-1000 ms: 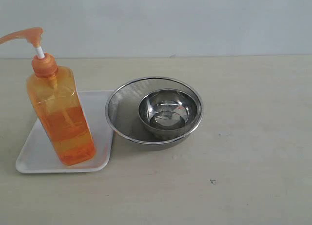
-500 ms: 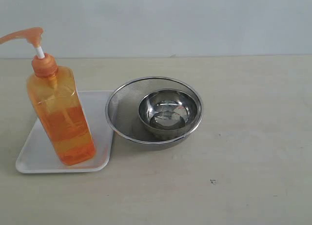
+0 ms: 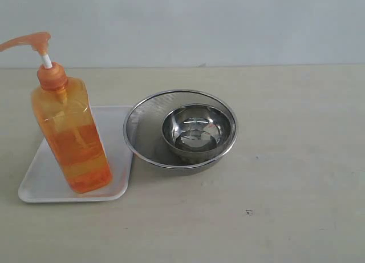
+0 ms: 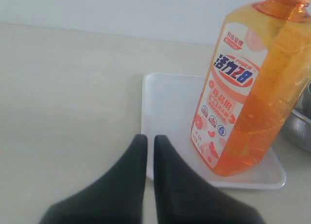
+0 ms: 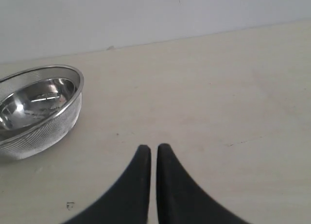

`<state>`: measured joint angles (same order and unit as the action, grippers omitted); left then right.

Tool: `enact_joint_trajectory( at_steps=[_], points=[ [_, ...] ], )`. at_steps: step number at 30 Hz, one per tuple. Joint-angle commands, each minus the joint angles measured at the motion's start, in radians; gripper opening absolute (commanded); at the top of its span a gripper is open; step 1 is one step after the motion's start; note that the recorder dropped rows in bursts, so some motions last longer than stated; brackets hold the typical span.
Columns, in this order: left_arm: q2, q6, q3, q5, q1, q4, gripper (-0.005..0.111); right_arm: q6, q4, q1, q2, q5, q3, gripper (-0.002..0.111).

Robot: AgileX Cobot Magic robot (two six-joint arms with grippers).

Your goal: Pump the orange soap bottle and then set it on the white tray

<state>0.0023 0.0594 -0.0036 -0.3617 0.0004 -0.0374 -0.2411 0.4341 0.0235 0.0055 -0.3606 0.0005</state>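
The orange soap bottle [image 3: 71, 134] stands upright on the white tray [image 3: 43, 180] at the left of the exterior view, its pump head pointing left. In the left wrist view the bottle [image 4: 252, 88] shows its white label and rests on the tray [image 4: 165, 102]. My left gripper [image 4: 150, 141] is shut and empty, hovering near the tray's edge, apart from the bottle. My right gripper [image 5: 153, 151] is shut and empty above bare table. Neither gripper appears in the exterior view.
A round steel mesh strainer [image 3: 145, 137] holding a small steel bowl [image 3: 197, 132] sits just right of the tray, touching or nearly touching it. The strainer [image 5: 58, 122] also shows in the right wrist view. A pale wall runs behind the table.
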Motion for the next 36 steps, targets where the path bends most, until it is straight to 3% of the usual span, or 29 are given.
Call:
enact_joint_trajectory(
  at_steps=[1, 8, 36],
  points=[
    [-0.002, 0.001, 0.004, 0.001, 0.006, 0.001, 0.005, 0.05, -0.175, -0.004, -0.006, -0.012, 0.0, 0.0],
    [-0.002, 0.001, 0.004, 0.001, 0.006, 0.001, 0.005, 0.448, -0.523, -0.004, -0.006, -0.003, 0.0, 0.0],
    [-0.002, 0.001, 0.004, 0.001, 0.006, 0.001, 0.005, 0.433, -0.538, -0.004, -0.006, -0.011, 0.0, 0.0]
  ],
)
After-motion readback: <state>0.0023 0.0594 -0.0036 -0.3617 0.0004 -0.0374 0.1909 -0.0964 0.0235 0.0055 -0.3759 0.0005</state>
